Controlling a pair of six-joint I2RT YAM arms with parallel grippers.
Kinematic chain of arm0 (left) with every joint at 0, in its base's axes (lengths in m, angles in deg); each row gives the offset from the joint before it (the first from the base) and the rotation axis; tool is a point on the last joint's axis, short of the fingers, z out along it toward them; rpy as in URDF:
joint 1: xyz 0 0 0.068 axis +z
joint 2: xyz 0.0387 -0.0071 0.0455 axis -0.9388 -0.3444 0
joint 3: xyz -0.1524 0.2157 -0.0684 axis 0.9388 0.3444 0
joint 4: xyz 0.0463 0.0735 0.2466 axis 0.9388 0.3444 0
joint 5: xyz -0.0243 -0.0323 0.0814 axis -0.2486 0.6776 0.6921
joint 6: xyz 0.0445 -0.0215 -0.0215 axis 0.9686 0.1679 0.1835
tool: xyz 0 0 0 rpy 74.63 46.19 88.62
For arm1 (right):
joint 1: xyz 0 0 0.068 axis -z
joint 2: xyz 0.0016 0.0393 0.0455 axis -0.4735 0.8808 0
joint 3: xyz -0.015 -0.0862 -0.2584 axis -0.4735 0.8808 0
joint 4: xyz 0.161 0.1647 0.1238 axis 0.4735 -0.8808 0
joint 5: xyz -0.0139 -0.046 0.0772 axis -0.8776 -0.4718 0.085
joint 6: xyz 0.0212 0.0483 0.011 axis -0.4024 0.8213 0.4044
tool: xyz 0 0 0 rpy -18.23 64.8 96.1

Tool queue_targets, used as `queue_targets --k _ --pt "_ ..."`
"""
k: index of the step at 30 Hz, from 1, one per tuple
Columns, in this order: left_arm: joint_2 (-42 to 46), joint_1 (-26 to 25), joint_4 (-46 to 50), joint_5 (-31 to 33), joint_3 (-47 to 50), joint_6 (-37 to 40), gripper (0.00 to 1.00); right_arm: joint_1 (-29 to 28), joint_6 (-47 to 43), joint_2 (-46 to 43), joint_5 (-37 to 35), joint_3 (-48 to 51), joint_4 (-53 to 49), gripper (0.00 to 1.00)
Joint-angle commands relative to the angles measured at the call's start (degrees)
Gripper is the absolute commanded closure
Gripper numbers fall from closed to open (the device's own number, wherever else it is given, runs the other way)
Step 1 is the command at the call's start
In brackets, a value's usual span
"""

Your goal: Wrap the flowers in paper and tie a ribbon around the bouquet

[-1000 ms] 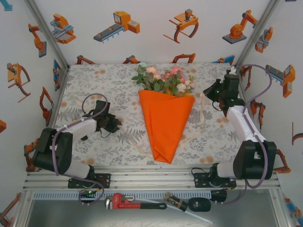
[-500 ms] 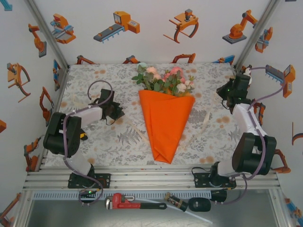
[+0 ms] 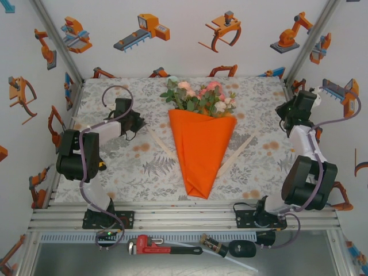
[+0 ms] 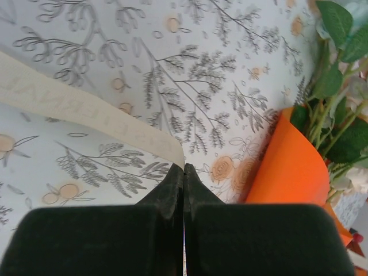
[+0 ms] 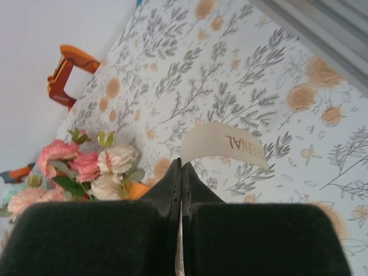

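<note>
Pinching 1 end of the long narrow cream-white satin ribbon (image 4: 86,106), the left gripper (image 4: 184,168) is clenched on it above the left part of the grey floral tablecloth (image 3: 115,172). I judge that the strip passes under the bouquet (image 3: 201,146), a tapered cone of bright orange paper (image 3: 198,167) lying in the middle with its pink and cream flowers (image 3: 201,98) at the far end, so both ends can cross over it. The right gripper (image 5: 181,167) is clamped on the other end. I count 1 ribbon, 1 bouquet, 2 grippers.
</note>
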Motion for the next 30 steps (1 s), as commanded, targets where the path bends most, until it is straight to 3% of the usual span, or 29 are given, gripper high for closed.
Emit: queue_targets --k 1,6,10,16,19,24,30 --pt "-0.24 -0.14 -2.52 -0.54 -1.57 3.28 1.00 1.68 1.33 2.22 -3.28 -6.84 1.35 1.00" --pt "-0.03 -1.19 -3.30 -2.42 -1.66 4.98 1.00 2.06 0.42 6.73 -4.00 -13.48 -1.30 1.00" --pt "1.76 -2.52 -3.31 -3.01 1.61 4.78 1.00 1.66 2.20 6.88 3.02 -11.26 0.10 1.00" --pt "8.43 -4.37 -5.44 -4.37 8.12 5.93 1.00 -0.69 1.71 -2.29 8.09 -2.71 -0.31 1.00" --pt "13.27 -7.29 -0.99 -0.57 9.02 10.46 1.00 -2.95 0.94 -8.80 9.67 0.76 -1.34 1.00" --pt "20.32 -10.89 3.50 5.92 11.78 14.97 1.00 -11.17 -2.11 -16.19 9.30 1.57 -6.06 1.00" --pt "25.25 -15.38 5.49 11.75 14.95 17.92 1.00 -28.12 -3.24 -15.56 5.41 -2.42 -9.07 1.00"
